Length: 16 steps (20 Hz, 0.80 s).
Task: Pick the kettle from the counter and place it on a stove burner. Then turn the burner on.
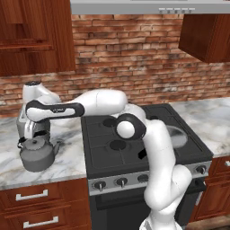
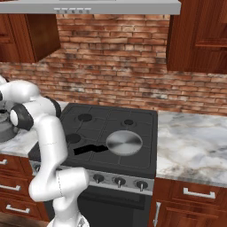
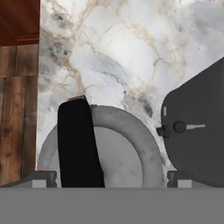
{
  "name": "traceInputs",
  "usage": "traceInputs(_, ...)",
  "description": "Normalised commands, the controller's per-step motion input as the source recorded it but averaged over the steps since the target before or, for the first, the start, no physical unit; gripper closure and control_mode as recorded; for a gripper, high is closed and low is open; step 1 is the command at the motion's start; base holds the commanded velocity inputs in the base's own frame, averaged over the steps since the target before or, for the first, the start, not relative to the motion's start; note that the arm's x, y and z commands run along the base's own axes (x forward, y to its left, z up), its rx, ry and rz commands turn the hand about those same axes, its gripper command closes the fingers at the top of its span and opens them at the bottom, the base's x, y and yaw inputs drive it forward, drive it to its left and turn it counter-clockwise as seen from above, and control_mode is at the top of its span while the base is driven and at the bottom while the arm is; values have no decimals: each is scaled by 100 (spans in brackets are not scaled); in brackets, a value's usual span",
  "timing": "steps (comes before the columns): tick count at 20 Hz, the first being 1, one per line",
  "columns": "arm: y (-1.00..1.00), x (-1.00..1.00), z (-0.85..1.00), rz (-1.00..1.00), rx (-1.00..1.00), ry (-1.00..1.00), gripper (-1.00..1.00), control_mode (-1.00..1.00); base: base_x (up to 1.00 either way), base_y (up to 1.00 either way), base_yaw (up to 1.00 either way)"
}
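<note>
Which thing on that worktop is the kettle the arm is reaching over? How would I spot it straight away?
Find the black stove under the brick wall, then look at the marble counter on its left. The kettle sits there, just below the arm's open gripper. It is squat, round and grey with an arched black handle.

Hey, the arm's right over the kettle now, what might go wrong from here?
1. The open end effector sits just above the kettle, with the black handle off-centre between its tips; closing now might catch it crookedly and tilt the kettle.
2. A pan already sits on a front burner of the stove, so the kettle probably needs another burner.
3. A dark appliance stands close beside the kettle; the end effector could bump it while descending.
</note>
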Motion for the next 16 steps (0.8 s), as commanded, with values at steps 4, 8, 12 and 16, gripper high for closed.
traceInputs(4, 0, 0, -23, 4, 0, 0, -100, -100, 0, 0, 0)
traceInputs(8, 0, 0, -21, 5, 0, 0, -100, -100, 0, 0, 0)
traceInputs(12, 0, 0, -18, 5, 0, 0, 100, -100, 0, 0, 0)
traceInputs(16, 0, 0, 0, 3, 0, 0, 100, -100, 0, 0, 0)
